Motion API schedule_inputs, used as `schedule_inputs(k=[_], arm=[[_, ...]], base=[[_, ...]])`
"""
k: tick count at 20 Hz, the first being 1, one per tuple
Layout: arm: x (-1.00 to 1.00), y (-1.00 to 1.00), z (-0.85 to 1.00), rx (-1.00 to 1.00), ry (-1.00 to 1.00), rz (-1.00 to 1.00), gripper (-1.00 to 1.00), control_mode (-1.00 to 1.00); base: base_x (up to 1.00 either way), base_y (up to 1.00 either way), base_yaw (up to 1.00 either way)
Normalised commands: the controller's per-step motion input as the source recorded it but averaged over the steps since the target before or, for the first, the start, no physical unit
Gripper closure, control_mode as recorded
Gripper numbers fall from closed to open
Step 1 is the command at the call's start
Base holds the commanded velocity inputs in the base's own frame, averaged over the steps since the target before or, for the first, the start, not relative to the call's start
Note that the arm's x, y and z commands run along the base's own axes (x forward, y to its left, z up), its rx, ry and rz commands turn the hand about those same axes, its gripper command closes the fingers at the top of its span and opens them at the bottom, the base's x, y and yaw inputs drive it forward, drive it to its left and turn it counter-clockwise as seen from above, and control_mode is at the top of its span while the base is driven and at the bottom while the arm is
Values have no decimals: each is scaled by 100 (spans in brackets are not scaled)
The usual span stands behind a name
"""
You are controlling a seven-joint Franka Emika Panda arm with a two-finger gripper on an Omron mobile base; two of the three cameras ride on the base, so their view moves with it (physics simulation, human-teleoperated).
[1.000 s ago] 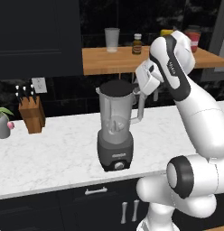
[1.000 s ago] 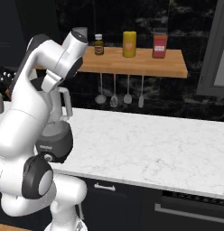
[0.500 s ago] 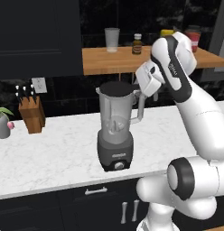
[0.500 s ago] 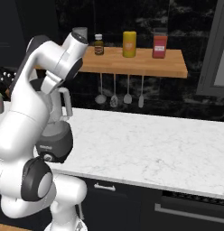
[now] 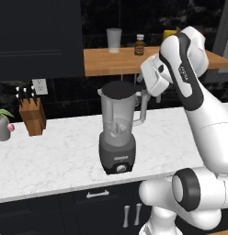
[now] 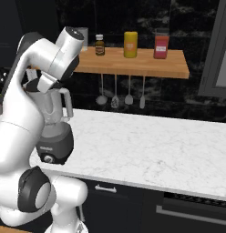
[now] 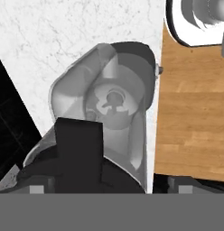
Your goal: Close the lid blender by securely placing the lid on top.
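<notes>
Left base view: the lid [image 5: 120, 88], a flat black disc, lies over the mouth of the blender [image 5: 118, 133], whose translucent grey jar stands upright on its dark base on the white marble counter [image 5: 56, 156]. Whether the lid is fully seated I cannot tell. The jar's handle faces right, and the round knob on the base faces the near edge. My claw [image 5: 142, 85] is just beside the lid's right edge, above the handle; whether its fingers are apart or closed on the lid I cannot tell, for my hand covers them. In the hand view I look down through the jar [image 7: 111, 117] to the blade at its bottom, with a dark block [image 7: 80, 144] across the near side.

On the counter at the far left stand a knife block [image 5: 32, 112] and a potted plant [image 5: 2, 125]. On the wooden shelf [image 5: 116, 59] behind are a clear cup [image 5: 114, 40] and a small brown bottle [image 5: 139, 45]. In the right base view, utensils [image 6: 121, 93] hang beneath that shelf.
</notes>
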Motion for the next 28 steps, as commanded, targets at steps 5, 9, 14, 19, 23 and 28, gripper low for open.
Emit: schedule_inputs(k=[5,9,14,19,23,28], arm=[[-10,0,20,0,-8,1,-100,-100],[-13,0,1,0,-2,0,-100,-100],[-87,0,14,0,-13,0,-100,-100],[-100,0,5,0,-13,0,-100,-100],[-77,0,8,0,-8,0,-100,-100],[0,-1,29,0,-11,1,-100,-100]], base=[[0,0,0],[0,0,0],[0,0,0],[0,0,0],[0,0,0],[0,0,0]])
